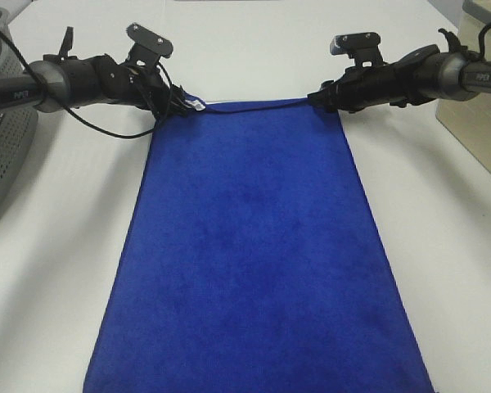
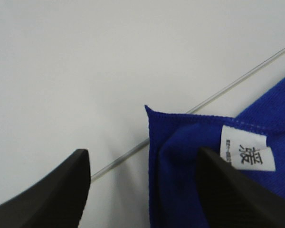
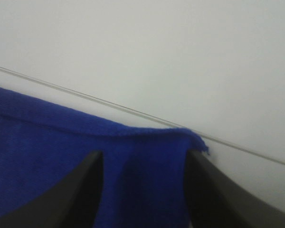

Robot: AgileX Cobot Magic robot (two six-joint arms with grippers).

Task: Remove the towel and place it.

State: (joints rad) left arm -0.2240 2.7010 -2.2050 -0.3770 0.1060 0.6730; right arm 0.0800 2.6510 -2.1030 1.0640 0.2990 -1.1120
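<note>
The royal-blue towel [image 1: 254,262] lies flat on the white table, running from the front edge to the far middle. Its white tag [image 1: 198,105] sits at the far left corner. My left gripper [image 1: 184,106] is at that corner. In the left wrist view it [image 2: 142,190] is open, one finger [image 2: 237,194] over the towel [image 2: 190,156] beside the tag [image 2: 247,152], the other on bare table. My right gripper [image 1: 317,100] is at the far right corner. In the right wrist view it [image 3: 142,190] is open, its fingers astride the towel's corner [image 3: 147,161].
A grey perforated basket [image 1: 4,139] stands at the left edge. A pale box [image 1: 475,90] stands at the right edge. A thin seam line [image 2: 228,85] crosses the table behind the towel's far edge.
</note>
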